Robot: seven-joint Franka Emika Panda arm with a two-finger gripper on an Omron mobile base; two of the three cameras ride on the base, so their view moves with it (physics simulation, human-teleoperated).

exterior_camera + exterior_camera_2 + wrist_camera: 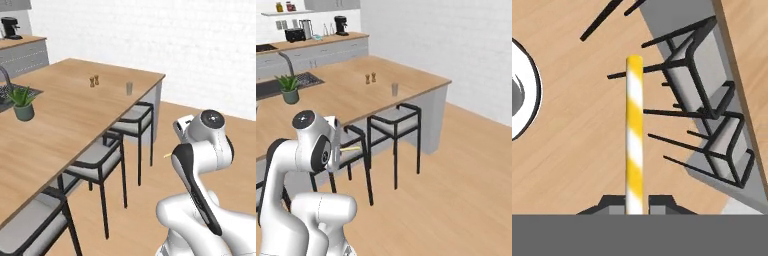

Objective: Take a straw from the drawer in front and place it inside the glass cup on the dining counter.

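The pincer point(635, 202) is clamped tight on the straw point(634, 130), which juts straight out between its fingertips above the floor point(572, 140). From the base views, the arm hides most of the straw. The glass cup point(129, 88) stands well apart on the table point(65, 120).

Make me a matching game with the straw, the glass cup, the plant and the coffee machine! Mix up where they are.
Things:
1. straw
2. glass cup
3. potted plant
4. coffee machine

Places:
A. beside the sink
B. on the far worktop by the wall
C. pinched in the gripper
D. near the dining counter's far end

Pairs: 1-C, 2-D, 3-A, 4-B
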